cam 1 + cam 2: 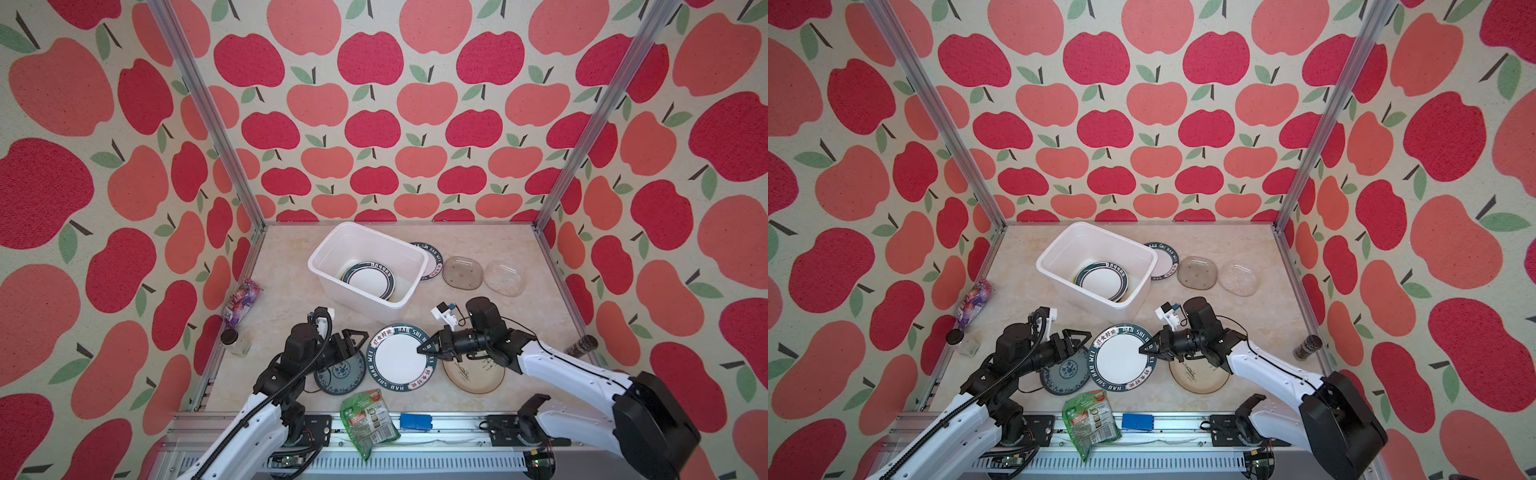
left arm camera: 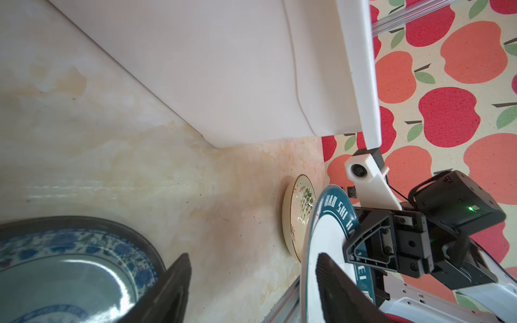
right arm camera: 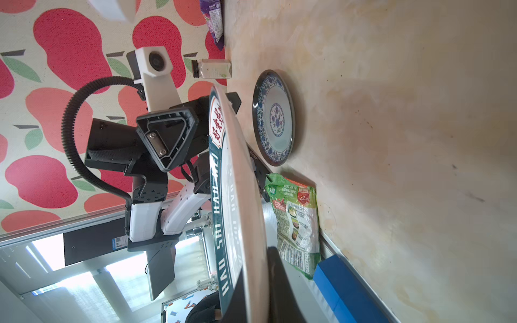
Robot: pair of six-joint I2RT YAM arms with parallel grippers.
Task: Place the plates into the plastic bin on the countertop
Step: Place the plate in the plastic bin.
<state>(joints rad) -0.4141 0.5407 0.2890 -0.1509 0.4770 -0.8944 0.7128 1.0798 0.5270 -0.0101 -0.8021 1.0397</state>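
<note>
So the green-rimmed lettered plate (image 1: 397, 357) is being held up off the countertop (image 1: 291, 257), just in front of the plastic bin (image 1: 353, 291). One edge is being pinched tight by the right gripper (image 1: 426, 350), with its jaws clamped down on the rim. The opposite edge is being straddled by the left gripper (image 1: 360, 344). Its jaws are gaping wide, one finger over the plate face and one under, and nothing is being gripped. Inside the bin, a similar plate (image 1: 370, 280) is being shown on top, with more rims peeking out from under it, too hidden to be counted. The blue-green plate (image 1: 338, 376) and the cream plate (image 1: 473, 376) are being partly covered by the arms, flat on the countertop on either side.
</note>
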